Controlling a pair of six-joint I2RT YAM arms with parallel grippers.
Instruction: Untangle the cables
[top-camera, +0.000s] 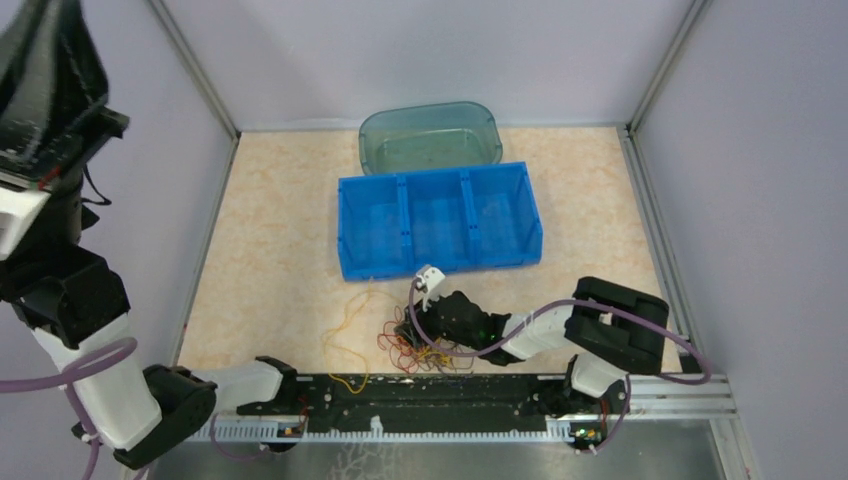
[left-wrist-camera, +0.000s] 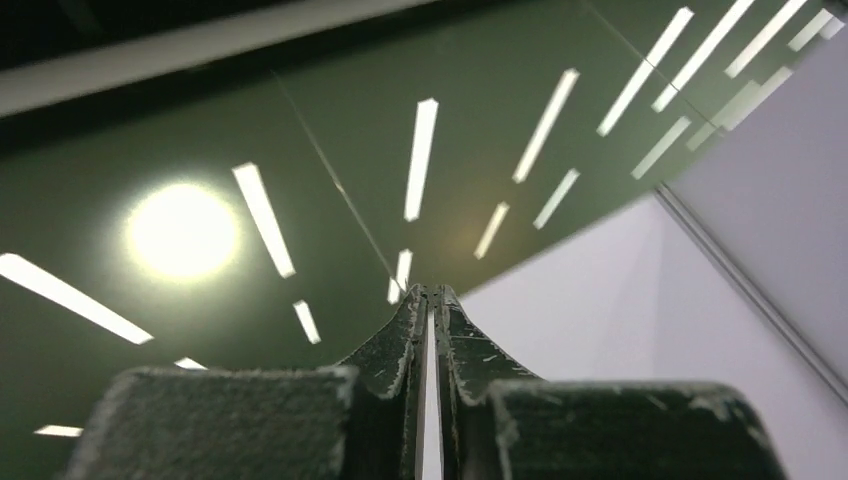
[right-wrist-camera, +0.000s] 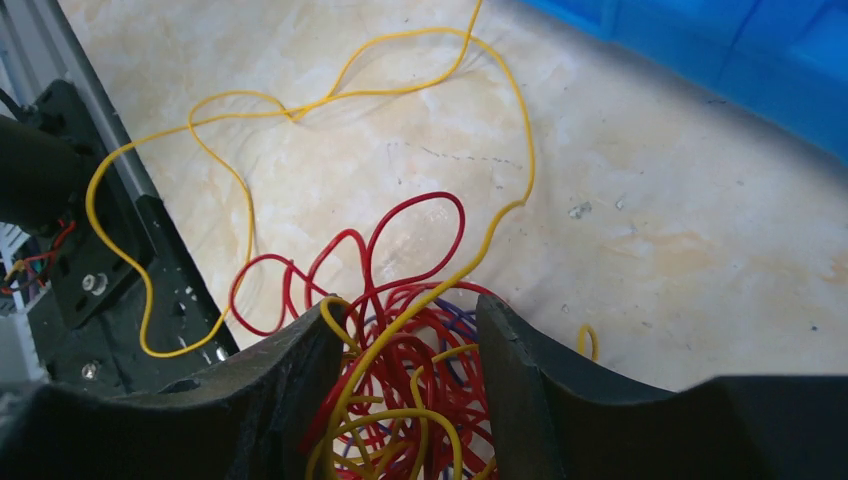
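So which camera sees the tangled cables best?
The right wrist view: the cables fill it close up, with red, yellow and purple strands clear. The top view shows them only as a small, far-off tangle. The left wrist view shows none, just ceiling lights.

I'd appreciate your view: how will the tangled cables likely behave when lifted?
Probably floppy: the cables lie in thin, loose loops, so they should sag and dangle. Likely light for their bulk, being mostly air. The long yellow strand would probably trail behind the rest.
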